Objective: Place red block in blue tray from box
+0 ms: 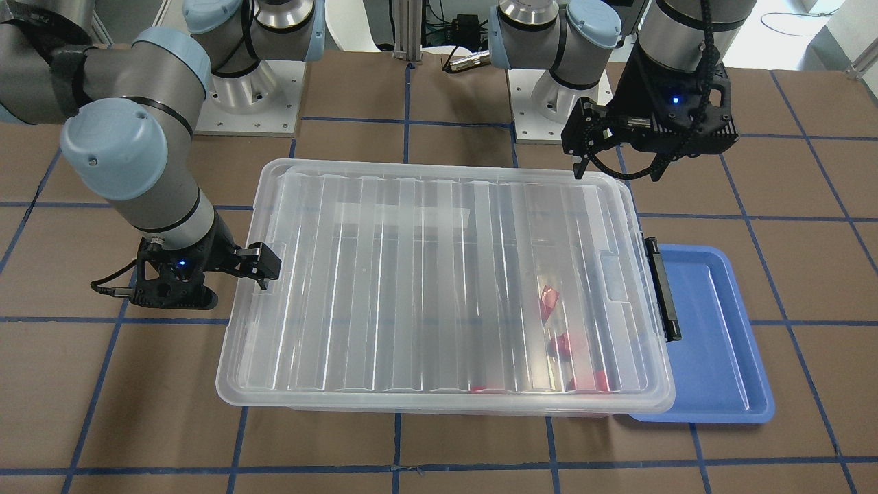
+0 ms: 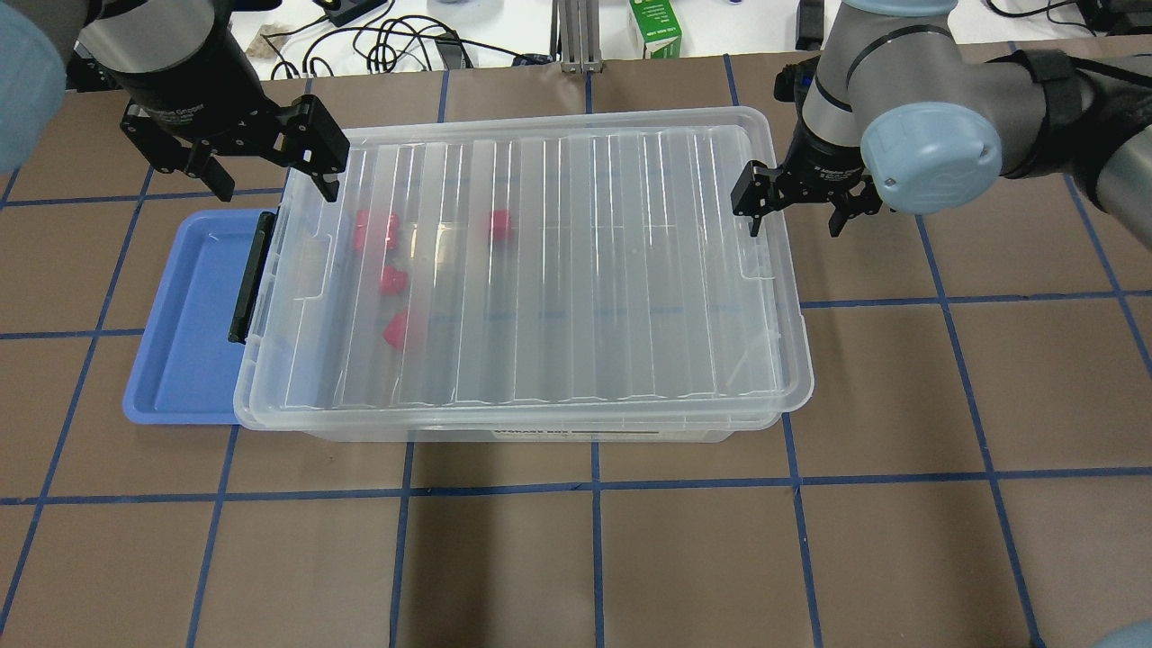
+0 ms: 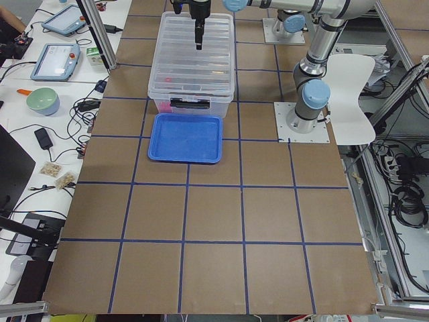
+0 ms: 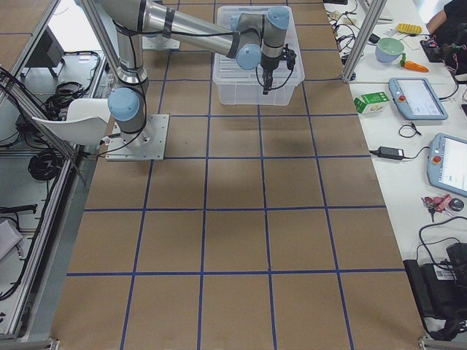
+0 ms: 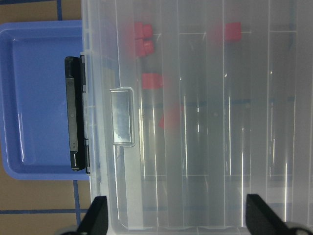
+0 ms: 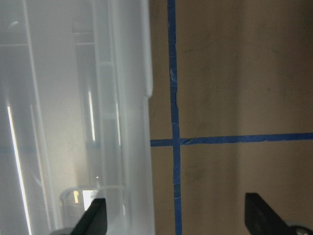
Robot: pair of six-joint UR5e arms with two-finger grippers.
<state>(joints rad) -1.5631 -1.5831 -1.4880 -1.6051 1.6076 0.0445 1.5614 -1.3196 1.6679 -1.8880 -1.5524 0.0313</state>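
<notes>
The box (image 2: 558,261) is a clear bin with its ribbed lid on. Several red blocks (image 2: 391,281) show through the lid near its left end, also in the left wrist view (image 5: 151,81). The blue tray (image 2: 180,315) lies against that end, partly under the lid rim, beside the black clip handle (image 2: 250,274). My left gripper (image 2: 270,175) is open and empty above the box's far left corner. My right gripper (image 2: 796,214) is open and empty, straddling the lid's right edge, one finger over the lid and one over the table.
The brown table (image 2: 684,558) has blue tape grid lines. A green carton (image 2: 654,27) and cables lie beyond the far edge. In the front-facing view the tray (image 1: 713,329) is on the right and the arm bases stand at the top.
</notes>
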